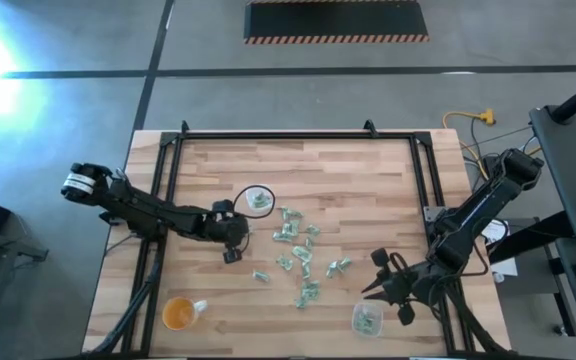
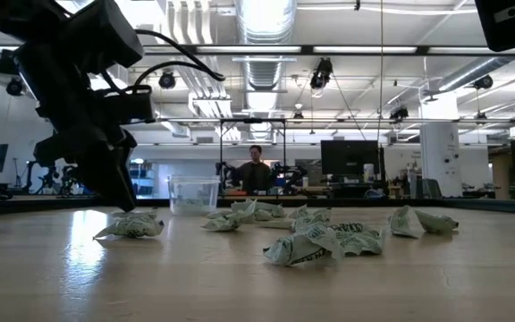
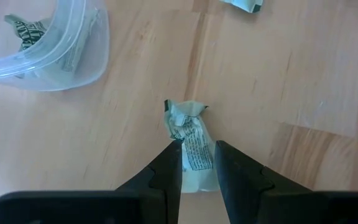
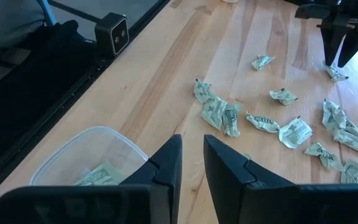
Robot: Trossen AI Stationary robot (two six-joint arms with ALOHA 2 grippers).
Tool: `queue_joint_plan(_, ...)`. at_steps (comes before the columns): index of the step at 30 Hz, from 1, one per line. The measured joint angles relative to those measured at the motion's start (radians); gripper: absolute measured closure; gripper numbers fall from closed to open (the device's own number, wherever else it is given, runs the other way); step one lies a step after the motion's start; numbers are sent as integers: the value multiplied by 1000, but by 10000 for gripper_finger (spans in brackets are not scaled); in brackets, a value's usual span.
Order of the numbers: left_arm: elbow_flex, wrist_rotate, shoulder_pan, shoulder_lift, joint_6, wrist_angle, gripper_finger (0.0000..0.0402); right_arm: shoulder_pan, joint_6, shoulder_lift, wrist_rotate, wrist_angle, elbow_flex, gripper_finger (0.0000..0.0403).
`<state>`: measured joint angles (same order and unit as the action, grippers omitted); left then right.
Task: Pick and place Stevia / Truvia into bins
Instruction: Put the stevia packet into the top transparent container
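The left gripper [image 3: 197, 163] is set low on the table [image 1: 368, 180], its jaws narrowed around one packet [image 3: 188, 140], near a clear cup [image 1: 258, 200] holding packets. More packets [image 1: 298, 250] are scattered mid-table. The right gripper [image 4: 191, 163] is held above the second cup [image 1: 367, 318], jaws narrowly apart, nothing seen between them.

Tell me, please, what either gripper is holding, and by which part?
Left gripper holds nothing yet, its jaws still part open around one packet; right gripper holds nothing.
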<state>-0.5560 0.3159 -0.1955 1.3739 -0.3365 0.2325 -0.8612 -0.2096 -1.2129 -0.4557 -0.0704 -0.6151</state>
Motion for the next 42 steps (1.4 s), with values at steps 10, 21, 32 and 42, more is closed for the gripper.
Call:
queue_joint_plan(10,-4,-1,2,101,3,-42,322,0,-2,0,0,2,0,346)
queue_joint_plan(21,-19,-9,16,120,9,-30,337,0,-19,0,0,0,1,346)
queue_joint_plan(32,-37,-12,17,118,99,-26,398,0,-19,0,0,-1,2,346)
queue_joint_plan(42,-79,-17,6,36,118,-4,401,0,-18,0,0,0,2,346)
